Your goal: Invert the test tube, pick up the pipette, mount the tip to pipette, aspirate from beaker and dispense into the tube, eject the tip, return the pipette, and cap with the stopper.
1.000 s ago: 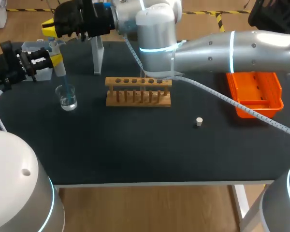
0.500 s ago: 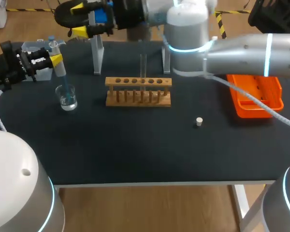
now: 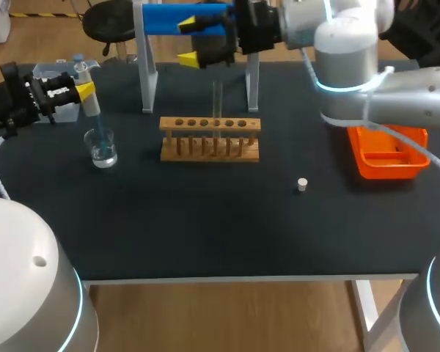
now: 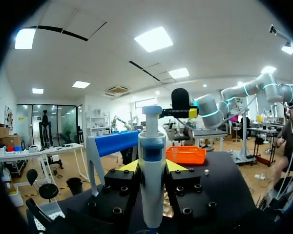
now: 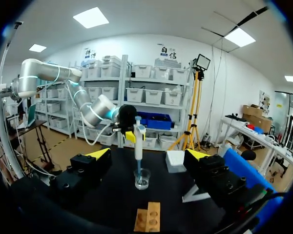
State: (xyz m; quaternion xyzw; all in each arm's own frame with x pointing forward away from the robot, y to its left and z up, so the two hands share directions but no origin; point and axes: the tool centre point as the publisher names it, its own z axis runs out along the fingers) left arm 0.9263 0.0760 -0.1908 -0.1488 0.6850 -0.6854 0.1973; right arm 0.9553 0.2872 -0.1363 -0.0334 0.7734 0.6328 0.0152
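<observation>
Worktop carries the whole set. Right arm comes in from the right and reaches to far centre. The right tool is apart and empty, up by the blue stand at the far edge. My read is that it's moving clear of the left arm, near where the pipette goes back.

Rack sits mid-worktop. Orange tray is on the right, partly under the right arm, and is likely the drop for the ejected tip.

Left tool is at far left, clamped on the pipette. It holds the pipette slightly tilted with its tip down inside the beaker. I take this as the aspirate step.

Tube stands upright in the rack, right of the beaker, so dispensing needs a lift and a sideways move. Stopper lies alone near-right of the rack; the tube isn't capped yet.
</observation>
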